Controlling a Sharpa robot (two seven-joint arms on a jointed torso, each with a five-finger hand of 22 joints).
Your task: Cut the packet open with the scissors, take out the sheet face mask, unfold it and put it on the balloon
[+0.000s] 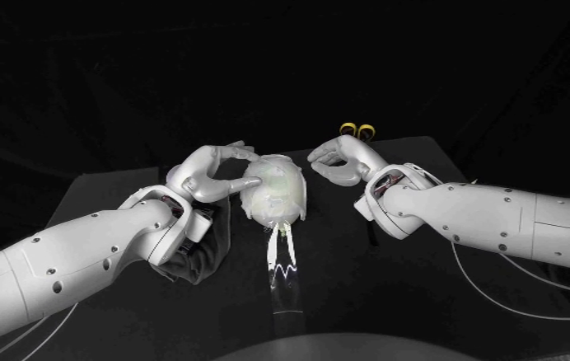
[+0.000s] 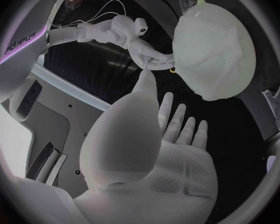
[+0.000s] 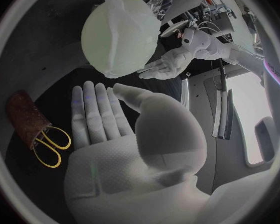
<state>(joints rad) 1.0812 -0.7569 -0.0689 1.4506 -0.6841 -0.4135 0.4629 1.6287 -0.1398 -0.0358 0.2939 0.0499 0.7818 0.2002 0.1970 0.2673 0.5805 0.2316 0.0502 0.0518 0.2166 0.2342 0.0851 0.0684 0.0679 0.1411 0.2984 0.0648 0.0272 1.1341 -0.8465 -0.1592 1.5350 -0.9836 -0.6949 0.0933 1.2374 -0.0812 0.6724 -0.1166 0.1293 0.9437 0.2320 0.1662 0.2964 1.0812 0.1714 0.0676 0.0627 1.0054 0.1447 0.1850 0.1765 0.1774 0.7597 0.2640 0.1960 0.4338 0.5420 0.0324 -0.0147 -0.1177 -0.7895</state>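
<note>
The pale balloon stands on a thin stand at the table's middle, with the white sheet mask draped over it. My left hand is at the balloon's left side, fingers spread and empty, not touching the mask. My right hand hovers at the balloon's far right side with nothing in it. In the right wrist view my right hand shows a flat bare palm facing the balloon. In the left wrist view my left hand is equally bare.
The scissors with yellow handles lie at the back right, behind my right hand; their blades sit in a brown sleeve. A dark crumpled thing lies under my left forearm. The table's edge runs close behind on the left.
</note>
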